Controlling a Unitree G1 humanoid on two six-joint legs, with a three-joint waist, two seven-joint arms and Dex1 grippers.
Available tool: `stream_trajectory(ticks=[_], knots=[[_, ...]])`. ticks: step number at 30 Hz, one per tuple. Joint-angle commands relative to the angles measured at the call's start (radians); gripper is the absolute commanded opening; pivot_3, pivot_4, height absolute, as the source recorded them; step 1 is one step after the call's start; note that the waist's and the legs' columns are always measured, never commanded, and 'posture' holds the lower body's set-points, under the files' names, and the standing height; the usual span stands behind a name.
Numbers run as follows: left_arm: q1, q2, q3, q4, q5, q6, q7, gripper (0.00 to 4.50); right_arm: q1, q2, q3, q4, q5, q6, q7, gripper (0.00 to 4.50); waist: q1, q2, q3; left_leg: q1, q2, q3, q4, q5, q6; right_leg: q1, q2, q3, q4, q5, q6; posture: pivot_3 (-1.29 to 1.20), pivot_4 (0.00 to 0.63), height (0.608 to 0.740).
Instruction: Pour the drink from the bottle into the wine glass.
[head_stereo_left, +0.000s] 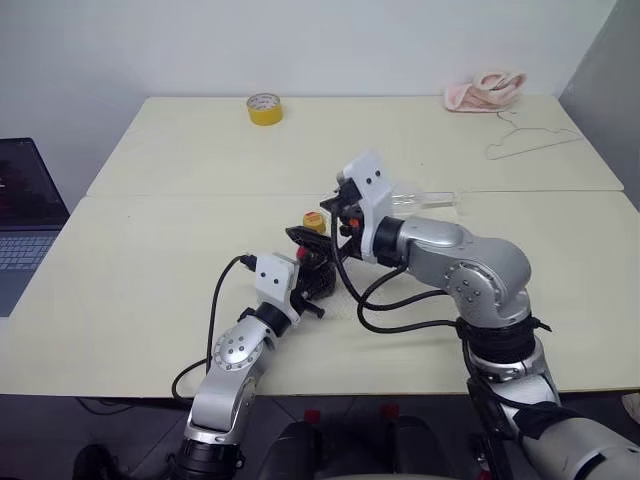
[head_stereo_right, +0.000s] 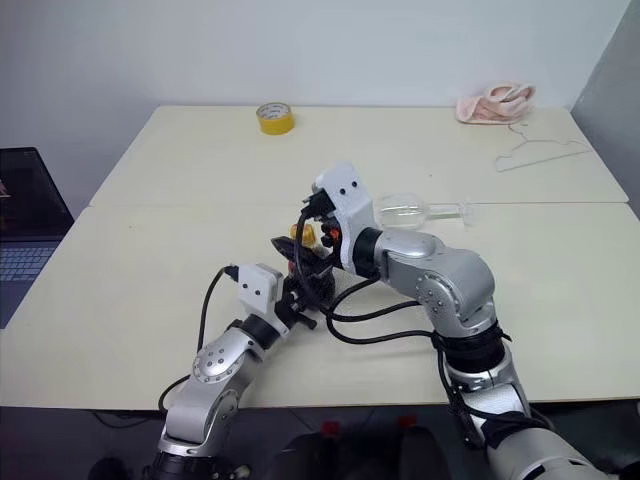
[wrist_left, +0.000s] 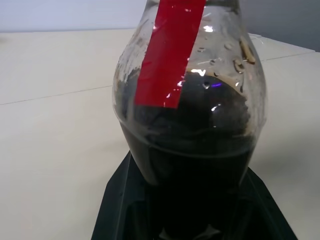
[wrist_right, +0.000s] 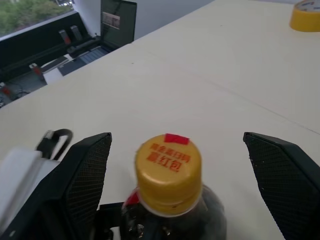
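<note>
The bottle (wrist_left: 190, 125) is clear plastic with a red strip at its neck. It stands upright near the table's middle, and the dark drink (wrist_left: 195, 165) fills its lower body. My left gripper (head_stereo_left: 312, 272) is shut on the bottle's body from the near side. Its yellow-orange cap (wrist_right: 168, 167) sits between the spread fingers (wrist_right: 85, 175) of my right gripper (head_stereo_left: 328, 212), which is open and not touching the cap. The wine glass (head_stereo_right: 405, 210) lies on its side on the table behind my right arm, its foot pointing right.
A yellow tape roll (head_stereo_left: 264, 108) sits at the far edge. A pink cloth (head_stereo_left: 484, 90) and a wire hanger (head_stereo_left: 530, 138) lie at the far right. A laptop (head_stereo_left: 25, 220) stands off the table's left side. A seam (head_stereo_left: 200, 194) joins two tables.
</note>
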Motion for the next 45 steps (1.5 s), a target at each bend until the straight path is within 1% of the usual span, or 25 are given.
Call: stream_trajectory(ticks=[1,15,22,33,45], knots=[[0.013,0.003,0.007,0.002,0.008,0.01,0.01,1.01,-0.044,0.016,-0.001,0.021,-0.03,-0.067,0.004,4.5,0.0,0.0,0.0,0.0,0.0,0.0,0.0,0.0,0.0,0.0,0.0,0.0,0.0,0.0,0.0,0.0,0.15,0.74],[0.017,0.004,0.008,-0.007,0.013,0.008,0.017,1.01,-0.067,0.046,0.006,0.082,-0.074,-0.12,0.024,4.5,0.0,0.0,0.0,0.0,0.0,0.0,0.0,0.0,0.0,0.0,0.0,0.0,0.0,0.0,0.0,0.0,0.15,0.74],[0.016,0.008,0.011,-0.008,0.013,0.011,0.018,1.01,-0.048,0.009,-0.024,0.078,-0.081,-0.124,0.029,4.5,0.0,0.0,0.0,0.0,0.0,0.0,0.0,0.0,0.0,0.0,0.0,0.0,0.0,0.0,0.0,0.0,0.15,0.74],[0.021,0.015,0.02,-0.005,0.01,0.006,0.011,1.01,0.003,-0.065,-0.061,-0.011,-0.039,-0.072,0.057,4.5,0.0,0.0,0.0,0.0,0.0,0.0,0.0,0.0,0.0,0.0,0.0,0.0,0.0,0.0,0.0,0.0,0.15,0.74],[0.021,0.018,0.02,0.005,0.01,0.002,0.006,1.01,0.022,-0.071,-0.084,-0.046,-0.002,-0.043,0.05,4.5,0.0,0.0,0.0,0.0,0.0,0.0,0.0,0.0,0.0,0.0,0.0,0.0,0.0,0.0,0.0,0.0,0.15,0.74]])
